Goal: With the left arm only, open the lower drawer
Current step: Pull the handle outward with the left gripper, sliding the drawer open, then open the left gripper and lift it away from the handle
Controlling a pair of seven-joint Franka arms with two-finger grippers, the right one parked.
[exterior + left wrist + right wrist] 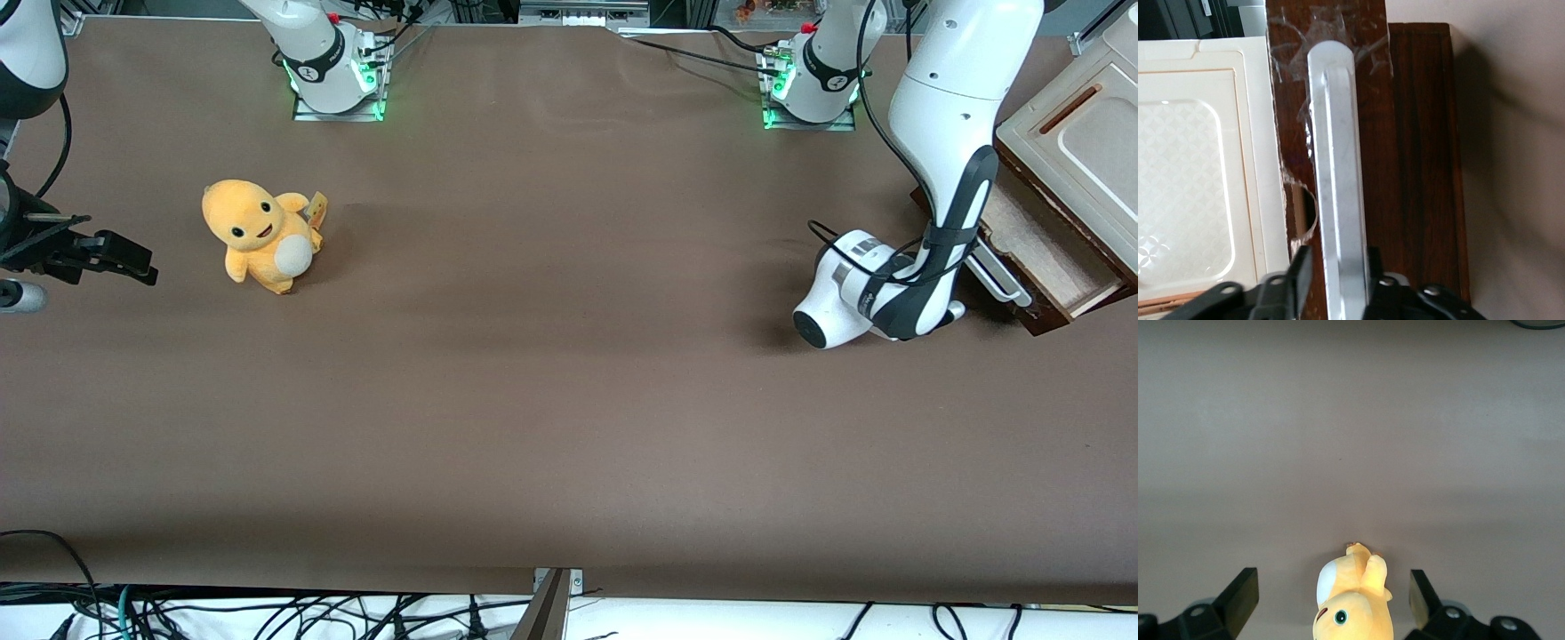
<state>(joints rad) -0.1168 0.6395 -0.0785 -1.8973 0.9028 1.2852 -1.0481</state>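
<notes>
The lower drawer (1045,244) stands pulled out of the cabinet at the working arm's end of the table, and its pale wooden inside shows. Its silver bar handle (1003,277) runs along the dark-brown front (1418,153). The left arm (947,116) bends down in front of the drawer, with its wrist (853,298) low over the table. My gripper (1341,259) straddles the handle (1337,147), one black finger (1302,270) on each side of the bar, opening. In the front view the arm hides the gripper.
A cream panel (1089,133) with an orange-brown slot tops the cabinet above the drawer. A yellow plush toy (262,236) sits on the brown table (569,400) toward the parked arm's end. Two green-lit arm bases (333,67) stand farthest from the front camera.
</notes>
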